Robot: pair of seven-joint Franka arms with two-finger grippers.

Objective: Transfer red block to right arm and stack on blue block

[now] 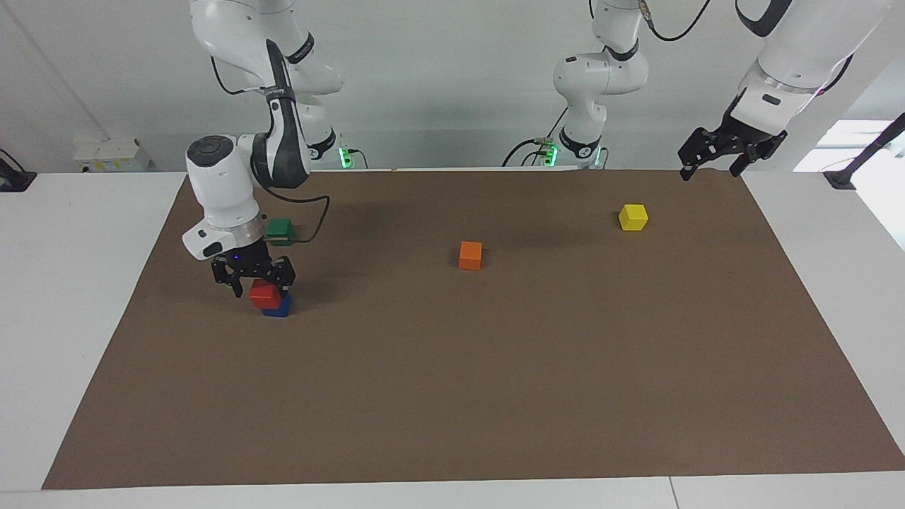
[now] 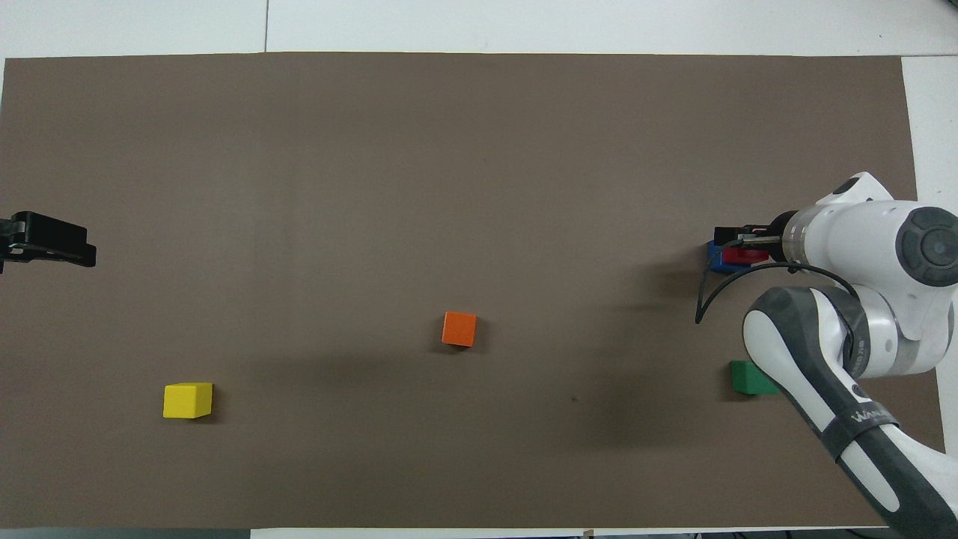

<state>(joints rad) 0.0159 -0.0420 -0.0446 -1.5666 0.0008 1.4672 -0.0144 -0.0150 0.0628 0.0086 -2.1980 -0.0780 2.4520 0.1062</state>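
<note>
- The right hand [image 1: 258, 283] is low at the right arm's end of the counter [image 1: 495, 396], its wrist pointing straight down, a small blue light showing just above the fingers.
- Its 2 fingers [image 1: 284, 272] sit on either side of the red block [image 1: 265, 294], spread wide open, so the block is not in its grip.
- The red block rests on top of the blue block [image 1: 277, 307], set slightly askew (part of the blue block's top and one face show past the red one's edge).
- In the overhead view the right hand [image 2: 737, 247] covers most of the pair: only a strip of the red block [image 2: 742, 256] and a corner of the blue block [image 2: 716, 258] show from under it.
- The green block [image 1: 281, 228] lies on the brown mat [image 1: 495, 424], nearer to the robots than the stacked pair and partly hidden by the right arm's wrist in the facing view.
- The orange block [image 1: 470, 255] stands alone near the middle of the mat, well apart from the stack.
- The yellow block [image 1: 633, 217] lies toward the left arm's end, nearer to the robots than the orange one.
- The left hand [image 1: 714, 161] waits raised over the mat's edge at the left arm's end, its fingers spread apart and holding nothing; the overhead view shows it at the mat's edge [image 2: 49, 241].
</note>
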